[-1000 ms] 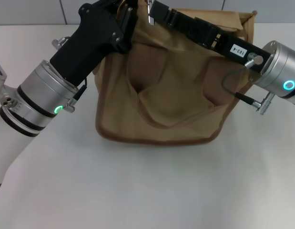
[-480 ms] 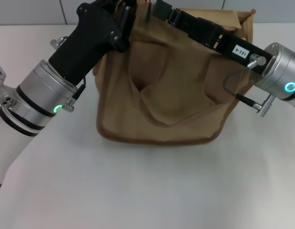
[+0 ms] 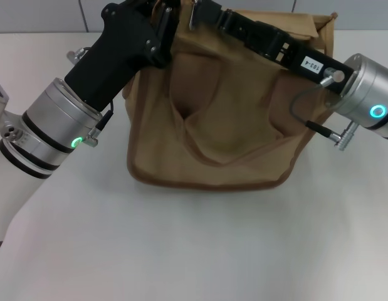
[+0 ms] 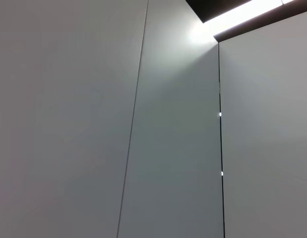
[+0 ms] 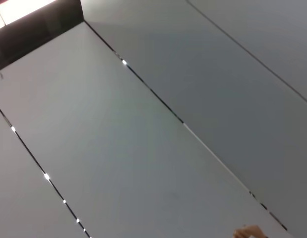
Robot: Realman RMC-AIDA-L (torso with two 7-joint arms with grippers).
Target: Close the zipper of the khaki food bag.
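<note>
The khaki food bag [image 3: 225,119] stands on the white table in the head view, its front panel creased and sagging. My left gripper [image 3: 161,15] is at the bag's top left corner, shut on a fold of its tan edge. From the right, my right gripper [image 3: 195,14] reaches across the bag's top to a spot close beside the left one. A small silver piece shows at its tip. The arms and the frame's upper edge hide the zipper. Both wrist views show grey panels and a light strip.
White table [image 3: 200,244] spreads in front of the bag and to both sides. A grey wall [image 3: 43,15] runs behind it. The right arm's cable [image 3: 306,116] loops beside the bag's right side. A tiny tan scrap [image 5: 248,232] shows in the right wrist view.
The right gripper's tip has crept slightly left along the bag's top. The left arm and the bag have stayed almost still.
</note>
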